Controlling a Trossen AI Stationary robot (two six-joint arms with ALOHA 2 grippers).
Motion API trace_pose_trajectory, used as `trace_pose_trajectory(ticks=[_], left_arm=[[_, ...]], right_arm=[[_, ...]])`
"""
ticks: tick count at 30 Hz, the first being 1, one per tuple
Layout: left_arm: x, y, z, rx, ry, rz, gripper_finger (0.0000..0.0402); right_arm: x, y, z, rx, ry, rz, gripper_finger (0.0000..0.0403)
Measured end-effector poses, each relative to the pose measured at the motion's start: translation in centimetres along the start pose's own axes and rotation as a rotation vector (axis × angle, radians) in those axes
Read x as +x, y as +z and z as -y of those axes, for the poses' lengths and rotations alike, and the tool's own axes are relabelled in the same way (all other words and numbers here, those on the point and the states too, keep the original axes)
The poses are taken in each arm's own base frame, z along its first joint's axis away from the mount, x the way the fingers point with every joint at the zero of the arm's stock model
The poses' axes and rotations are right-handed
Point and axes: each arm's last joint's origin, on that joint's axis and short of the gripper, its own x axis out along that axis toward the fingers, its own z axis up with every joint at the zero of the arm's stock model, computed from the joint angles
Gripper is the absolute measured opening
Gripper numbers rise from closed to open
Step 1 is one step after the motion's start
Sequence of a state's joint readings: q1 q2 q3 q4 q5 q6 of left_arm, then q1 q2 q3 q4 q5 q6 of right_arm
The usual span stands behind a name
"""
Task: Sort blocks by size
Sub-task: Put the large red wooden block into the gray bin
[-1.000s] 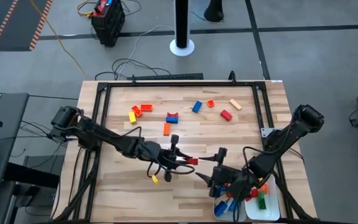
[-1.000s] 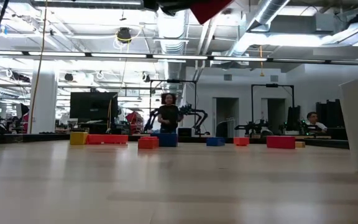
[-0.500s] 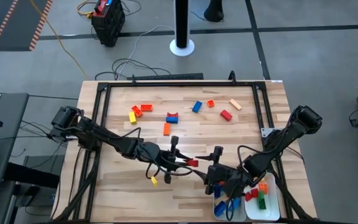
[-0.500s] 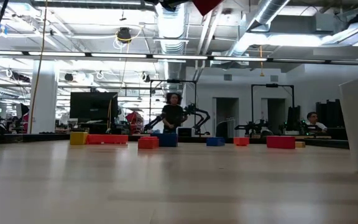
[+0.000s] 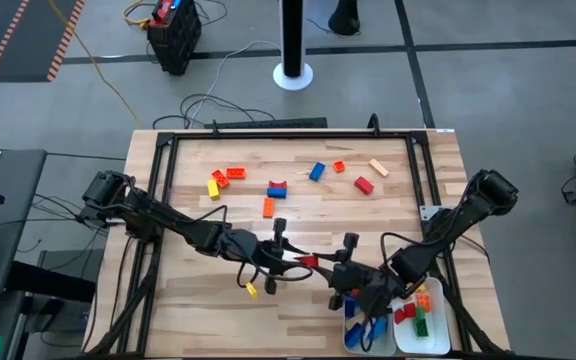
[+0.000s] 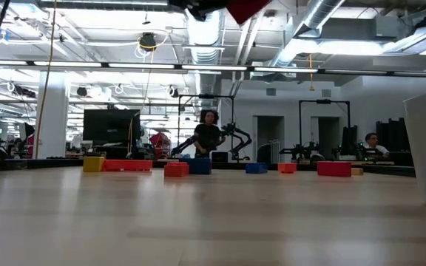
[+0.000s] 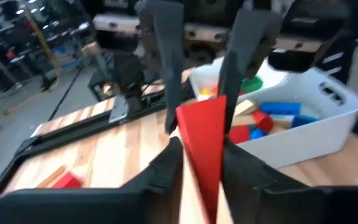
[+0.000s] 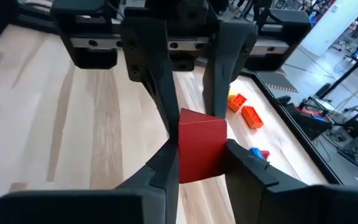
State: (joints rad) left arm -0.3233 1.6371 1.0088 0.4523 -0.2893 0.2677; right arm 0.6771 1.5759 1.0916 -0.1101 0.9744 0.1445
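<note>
Looks like a mid-air handoff. The left claw (image 5: pixel 302 261) and right claw (image 5: pixel 340 270) meet nose to nose over the near middle of the desk (image 5: pixel 298 215), and the red block (image 8: pixel 201 151) sits between them, raised off the wood. Both wrist views show it between both claws at once: left clamped on one end, right closing on the other. My guess is the left arm can't comfortably reach the white trays (image 5: pixel 438 330) at the right near corner, so it passes the block across. A second ago the right claw was wide apart; now it is closing onto the block. The left's grip seems to be starting to ease. Other blocks (image 5: pixel 276 188) haven't moved.
</note>
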Motion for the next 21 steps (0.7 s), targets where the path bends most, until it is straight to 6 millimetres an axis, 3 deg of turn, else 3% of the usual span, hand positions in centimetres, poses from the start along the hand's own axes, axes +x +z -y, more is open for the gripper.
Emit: trace_pose_trajectory(ticks=[8, 13, 16, 21], left_arm=[[-0.1, -0.7, -0.2, 0.028, 0.062, -0.087, 0.0198], [-0.3, -1.2, -0.4, 0.029, 0.095, -0.163, 0.0209], [-0.2, -1.8, -0.6, 0.039, 0.107, -0.211, 0.0208], [-1.0, -3.6, -1.6, 0.037, 0.107, -0.417, 0.0207]], right_arm=[[-2.7, -0.7, 1.3, 0.106, 0.029, -0.092, 0.0119], [-6.0, -1.5, 1.6, 0.275, 0.195, -0.236, 0.0099], [-7.4, -2.4, 1.4, 0.324, 0.188, -0.285, 0.0072], [-7.7, -3.1, 1.6, 0.423, 0.147, -0.344, 0.0041]])
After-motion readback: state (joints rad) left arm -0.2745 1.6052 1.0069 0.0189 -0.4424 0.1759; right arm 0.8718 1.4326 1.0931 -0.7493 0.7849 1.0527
